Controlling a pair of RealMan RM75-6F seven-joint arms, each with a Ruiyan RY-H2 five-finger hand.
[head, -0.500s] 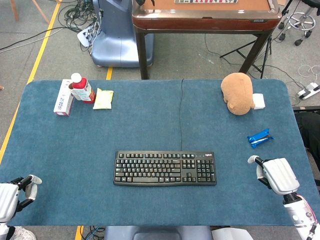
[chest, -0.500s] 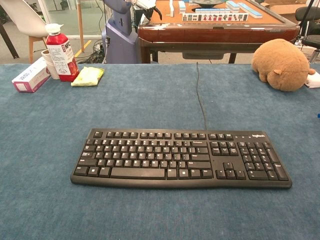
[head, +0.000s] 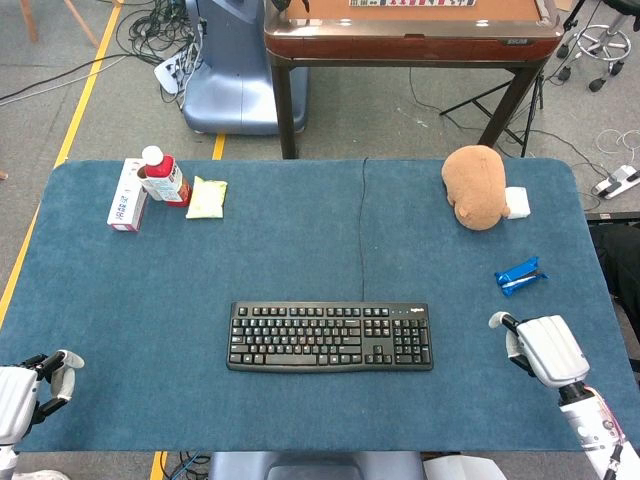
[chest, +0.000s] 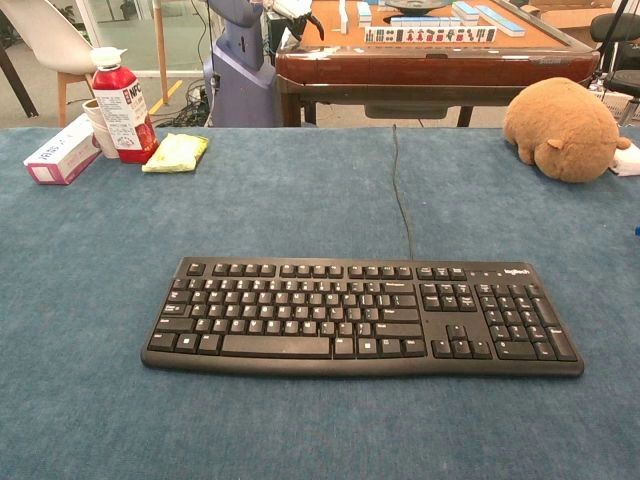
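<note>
Head view: my right hand (head: 545, 348) hovers near the table's right edge, fingers apparently curled in, empty as far as I can tell. The blue snack wrapper (head: 520, 275) lies just beyond it toward the far edge, long axis slanting up to the right; the black keyboard (head: 331, 337) sits to its left, long axis parallel to the near edge. My left hand (head: 30, 388) sits at the near-left corner, fingers slightly apart, empty, well away from both. Chest view: neither hand shows; keyboard (chest: 362, 317) fills the centre, brown plush toy (chest: 565, 128) at far right.
</note>
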